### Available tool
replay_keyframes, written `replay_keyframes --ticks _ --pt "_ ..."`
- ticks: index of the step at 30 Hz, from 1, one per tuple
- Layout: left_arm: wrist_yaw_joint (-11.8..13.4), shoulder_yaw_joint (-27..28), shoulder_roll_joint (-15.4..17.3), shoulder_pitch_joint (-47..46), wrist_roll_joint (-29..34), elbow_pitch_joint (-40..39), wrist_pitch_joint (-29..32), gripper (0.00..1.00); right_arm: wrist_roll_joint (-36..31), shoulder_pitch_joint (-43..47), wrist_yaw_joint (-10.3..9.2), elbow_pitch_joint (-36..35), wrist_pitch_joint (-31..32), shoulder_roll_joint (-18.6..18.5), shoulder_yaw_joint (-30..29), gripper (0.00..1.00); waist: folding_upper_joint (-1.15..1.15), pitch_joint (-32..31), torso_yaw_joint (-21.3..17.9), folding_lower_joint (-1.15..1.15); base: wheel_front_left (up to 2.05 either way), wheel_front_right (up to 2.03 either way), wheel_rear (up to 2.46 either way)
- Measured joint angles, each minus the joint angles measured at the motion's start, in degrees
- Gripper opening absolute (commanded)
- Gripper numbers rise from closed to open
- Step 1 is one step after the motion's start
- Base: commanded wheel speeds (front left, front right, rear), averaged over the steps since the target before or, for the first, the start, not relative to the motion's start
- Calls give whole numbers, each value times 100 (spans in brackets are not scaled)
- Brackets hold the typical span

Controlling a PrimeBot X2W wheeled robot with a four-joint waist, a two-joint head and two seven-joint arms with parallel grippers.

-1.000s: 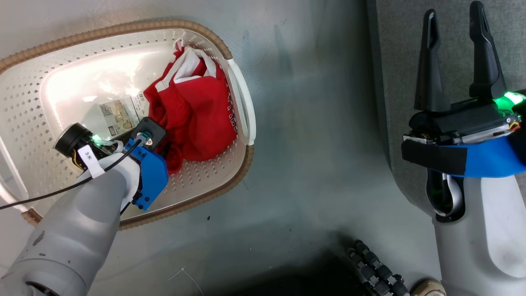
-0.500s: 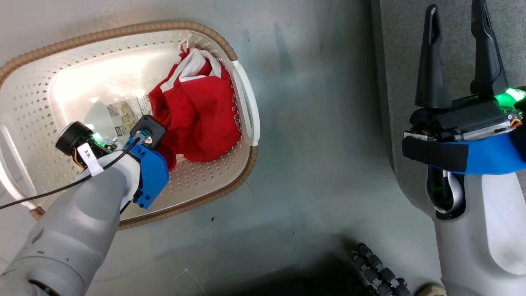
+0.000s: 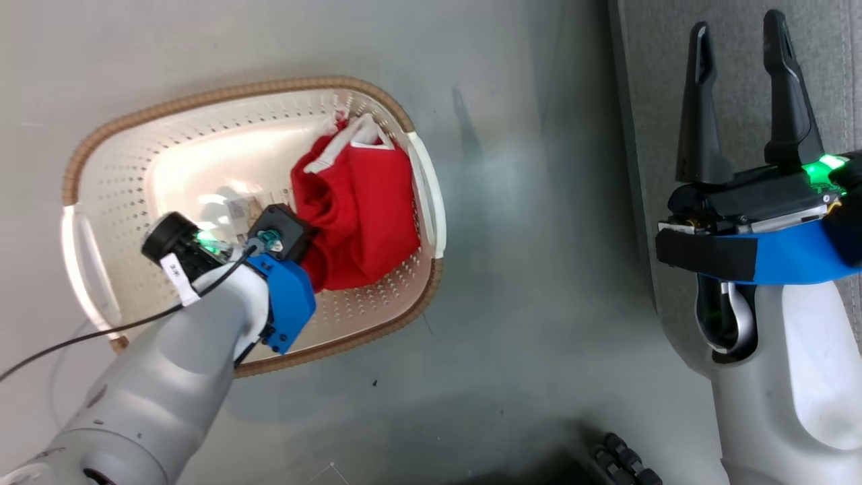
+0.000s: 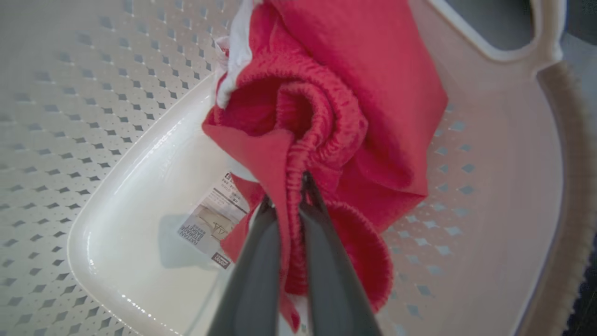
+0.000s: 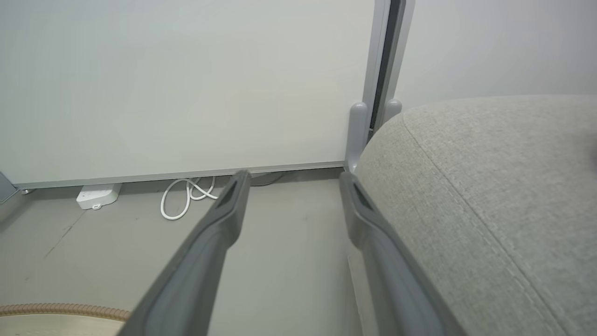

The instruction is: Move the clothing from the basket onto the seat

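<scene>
Left tool point(image 4: 287, 189): fingers clamped on the elastic waistband of the red sports clothing point(image 4: 364, 93) | clothing: bunched just ahead of the tool, within the basket point(image 4: 508, 154) walls | right tool point(image 3: 737, 40): fingers apart, empty, over the seat point(image 5: 489, 186) edge | progress: grasp judged made; lift-out and transfer to the seat outstanding.

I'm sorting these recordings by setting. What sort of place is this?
Probably an indoor test room rather than a lived-in home: a laundry basket of red clothing on a bare grey floor, a grey upholstered seat, and a plain white wall with a loose cable at its base.
</scene>
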Motion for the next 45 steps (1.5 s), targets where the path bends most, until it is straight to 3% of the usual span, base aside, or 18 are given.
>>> replay_keyframes --ticks 14,39,45 --pt "0 -107 -337 346 -445 -623 -309 0 -60 328 0 331 0 -34 -144 100 0 -982 443 -1 0 0 0" --pt "129 1970 -199 1720 697 -3018 -332 0 2 1421 -1 826 0 -145 -232 100 0 -3095 1017 -1 0 0 0" --pt "126 2243 -261 1785 970 -3387 -332 0 38 1708 -1 909 0 -135 -232 100 0 -3577 1131 -1 0 0 0"
